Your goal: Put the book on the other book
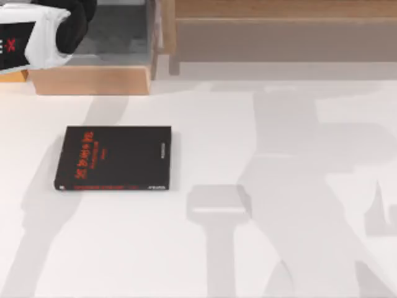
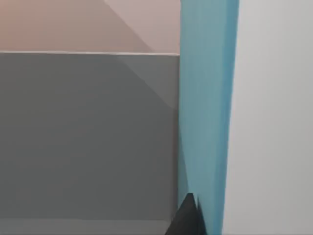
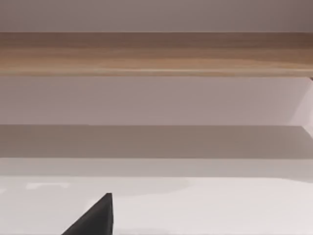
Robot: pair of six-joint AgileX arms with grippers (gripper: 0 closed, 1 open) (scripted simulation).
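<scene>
Top camera looks down on the bench (image 1: 248,155); both wrist cameras sit low, facing across the bench.

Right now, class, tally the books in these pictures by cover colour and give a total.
Black book with red lettering, flat on the table: 1
Light blue book, close before the left wrist camera: 1
Total: 2

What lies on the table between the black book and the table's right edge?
Nothing: in the top view, right of the black book, the table carries just shadows.
</scene>
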